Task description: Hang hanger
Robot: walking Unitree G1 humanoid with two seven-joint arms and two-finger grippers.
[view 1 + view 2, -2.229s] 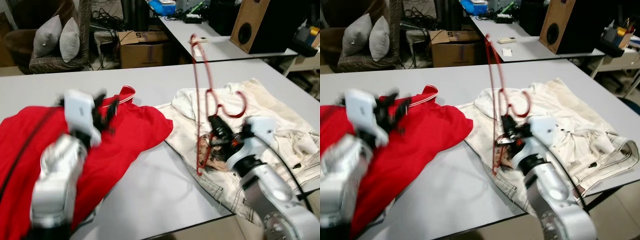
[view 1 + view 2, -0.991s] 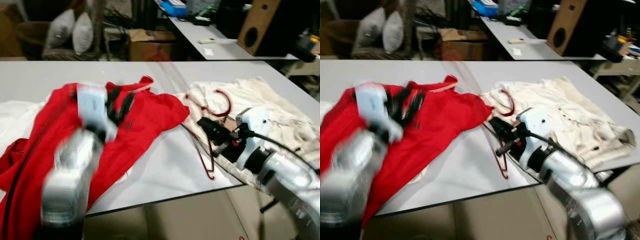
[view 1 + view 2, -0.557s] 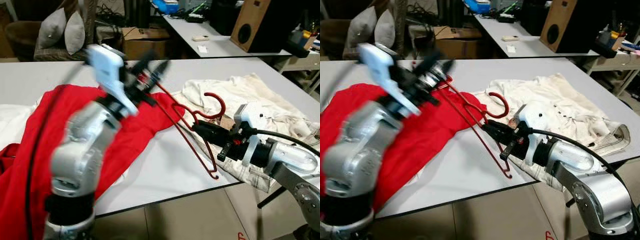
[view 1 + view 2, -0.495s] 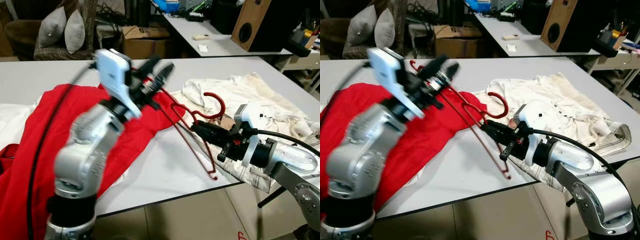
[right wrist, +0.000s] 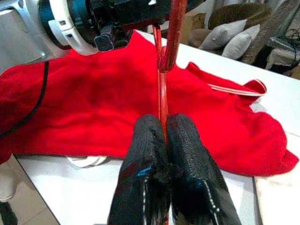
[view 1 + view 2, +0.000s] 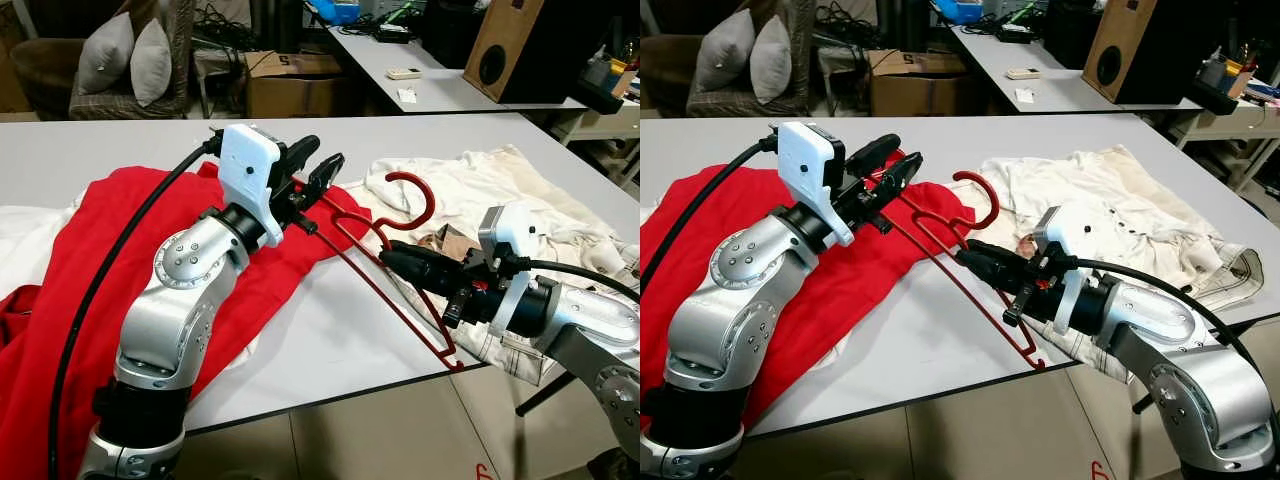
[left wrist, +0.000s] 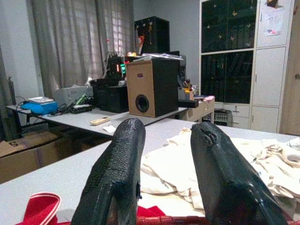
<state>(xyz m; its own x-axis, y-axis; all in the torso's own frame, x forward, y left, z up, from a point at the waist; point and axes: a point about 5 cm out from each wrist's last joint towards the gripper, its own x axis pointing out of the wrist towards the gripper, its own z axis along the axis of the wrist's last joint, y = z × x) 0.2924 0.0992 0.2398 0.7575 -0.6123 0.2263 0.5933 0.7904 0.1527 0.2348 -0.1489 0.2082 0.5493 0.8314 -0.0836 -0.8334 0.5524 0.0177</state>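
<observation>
Evidently pinched thin red wire hanger (image 6: 390, 262) in clamped right gripper (image 6: 392, 258); parted left gripper (image 6: 316, 168) above its far-left end, likely to steady it

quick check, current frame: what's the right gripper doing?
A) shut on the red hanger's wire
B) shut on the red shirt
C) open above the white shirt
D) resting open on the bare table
A: in the right wrist view the right gripper has its two black fingers pressed together on the thin wire of the red hanger, held above the table edge between the red shirt and the white shirt.
</observation>
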